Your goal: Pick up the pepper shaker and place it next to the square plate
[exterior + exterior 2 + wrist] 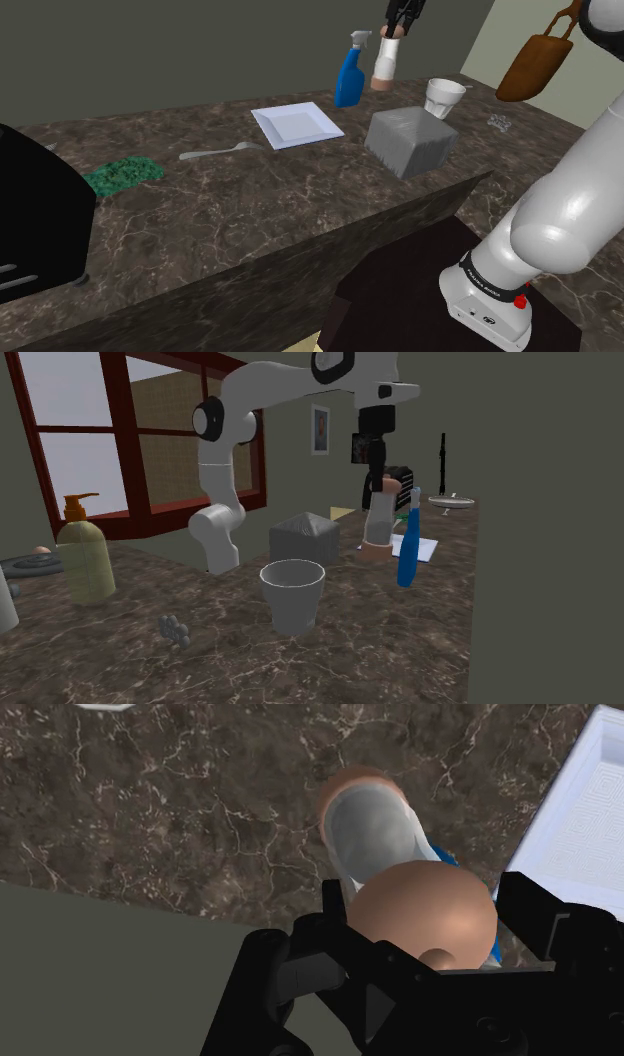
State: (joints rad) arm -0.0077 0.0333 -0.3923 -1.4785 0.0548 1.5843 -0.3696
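Shaker axis: I read the pepper shaker [386,62] as standing close to vertical, with its long axis up and down. Its brown domed cap is at the top and its brown foot is toward the worktop [250,210]. It leans slightly, cap end toward the shoulder view's right.
Shaker and tool: the tool [394,30] comes down from above and its two black fingers pinch the cap end, one on each side. The white body hangs below them.
Shaker location: it is at the far edge of the worktop, just beside the blue spray bottle [350,80], which stands on its left in the shoulder view. The square plate [296,124] lies further that way, past the bottle and apart from the shaker. I cannot tell whether the foot touches the surface or hangs just above it.
Arm: in the second exterior view I see the arm [225,462] rise from behind the worktop, fold at a high elbow and run level across the top. The wrist points straight down onto the shaker.
Nearby: a grey block [410,140] and a white cup [444,97] sit to the shoulder view's right of the shaker.
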